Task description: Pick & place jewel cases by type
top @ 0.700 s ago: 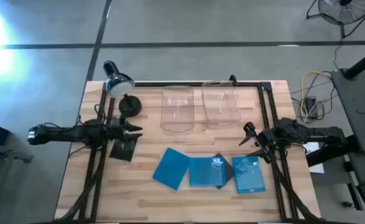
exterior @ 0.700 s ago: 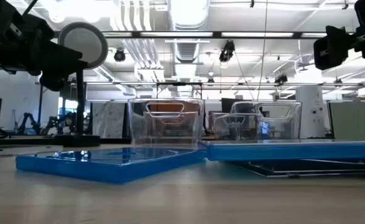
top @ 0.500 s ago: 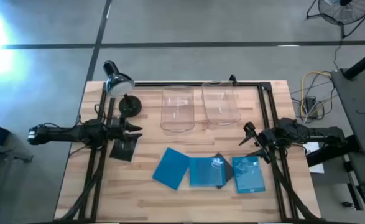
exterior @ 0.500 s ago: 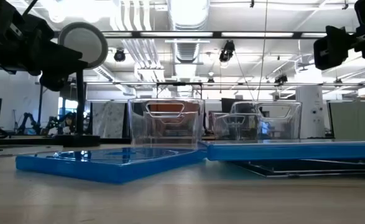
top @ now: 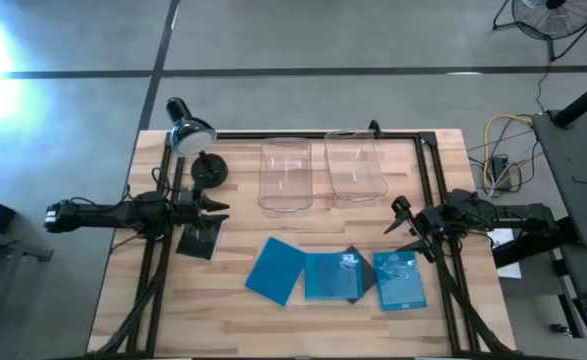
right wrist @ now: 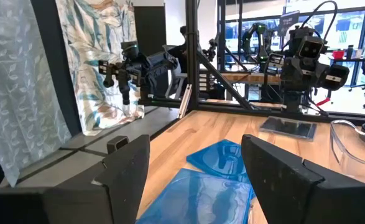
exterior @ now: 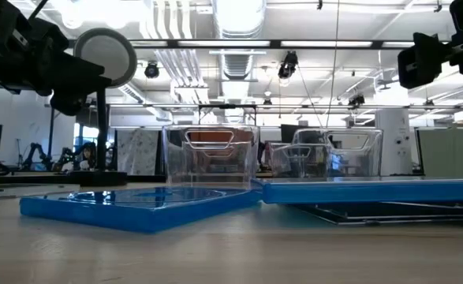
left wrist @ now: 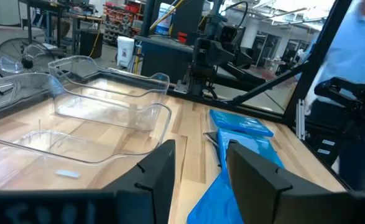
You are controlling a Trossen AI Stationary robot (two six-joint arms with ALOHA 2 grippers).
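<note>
Three bright blue jewel cases lie flat in a row near the table's near edge: one, a middle one and a right one. A dark case pokes out from under the middle blue one. Another dark case lies flat beside the left arm. My left gripper hovers open at the table's left side, above that dark case. My right gripper hovers open at the right side, just beyond the right blue case. The left wrist view and the right wrist view show each gripper's fingers apart, with nothing between them.
Two clear plastic bins stand side by side toward the far edge. A desk lamp with a round black base stands at the far left corner. Black frame rails run along both sides. A person's blue sleeve shows beyond the table.
</note>
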